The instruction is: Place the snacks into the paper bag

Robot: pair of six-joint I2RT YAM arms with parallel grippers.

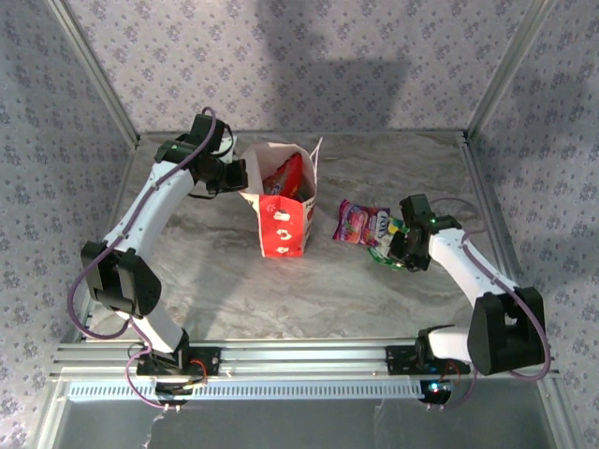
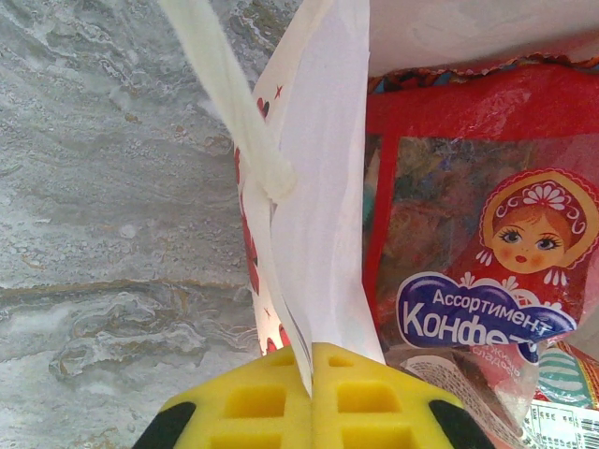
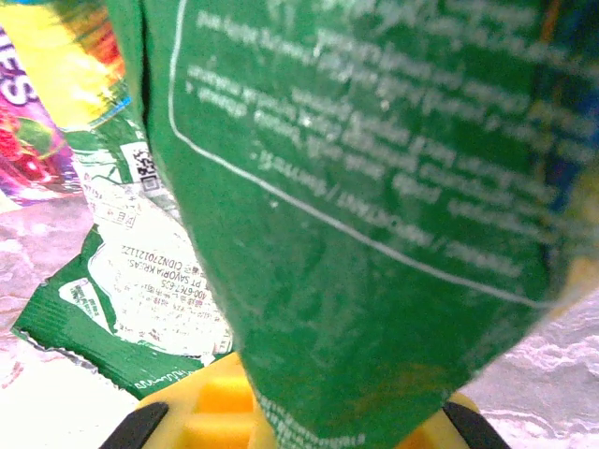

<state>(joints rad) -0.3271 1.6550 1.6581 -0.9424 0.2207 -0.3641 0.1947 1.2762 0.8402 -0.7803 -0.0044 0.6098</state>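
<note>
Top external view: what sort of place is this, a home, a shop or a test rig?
Probably a staged robot test cell: aluminium frame posts, floral-patterned backdrop panels, and a marble-look table with a mounting rail at its near edge.

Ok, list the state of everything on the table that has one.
Bag, upright, mouth open, one wall pinched by the left jaws.
Red packet, standing inside the bag.
Purple packet, lying flat on the table, right of the bag.
Green packet, clamped in the right jaws.
Left jaws, shut on the bag wall.
Right jaws, shut on the green packet.
</note>
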